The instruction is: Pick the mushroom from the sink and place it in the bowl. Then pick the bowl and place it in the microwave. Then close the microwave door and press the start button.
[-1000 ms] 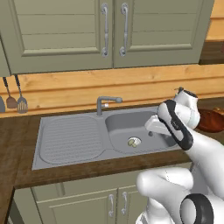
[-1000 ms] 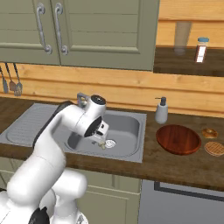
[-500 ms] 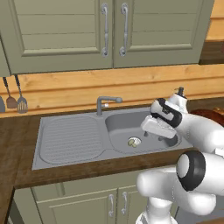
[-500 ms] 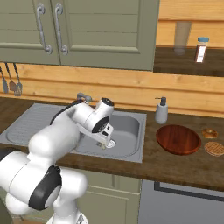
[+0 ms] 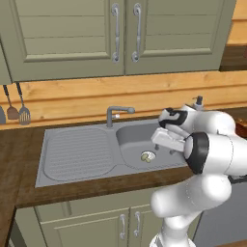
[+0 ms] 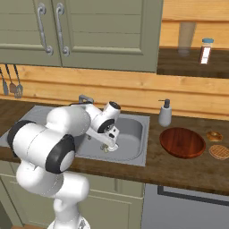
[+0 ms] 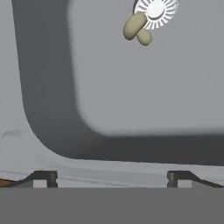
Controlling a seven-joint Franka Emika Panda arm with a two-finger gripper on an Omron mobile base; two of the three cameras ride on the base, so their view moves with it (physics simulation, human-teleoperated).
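A: Where do we find the small pale cream mushroom with the rounded cap?

B: We see it lying on the floor of the matte grey sink, touching the edge of the round metal drain; in the left base view it is a pale speck on that drain; in the right base view it shows just beside the hand.

A: And the white arm's two-finger gripper?

B: We see its jaws standing wide apart with nothing between them; the two dark fingertips sit over the basin's near rim, well short of the mushroom; the hand hangs over the basin in both base views, to the right of the grey angular faucet.

A: Where is the wide glossy reddish-brown bowl?

B: We find it on the dark wooden counter right of the sink, near a grey soap dispenser; two small round pastries lie just right of it.
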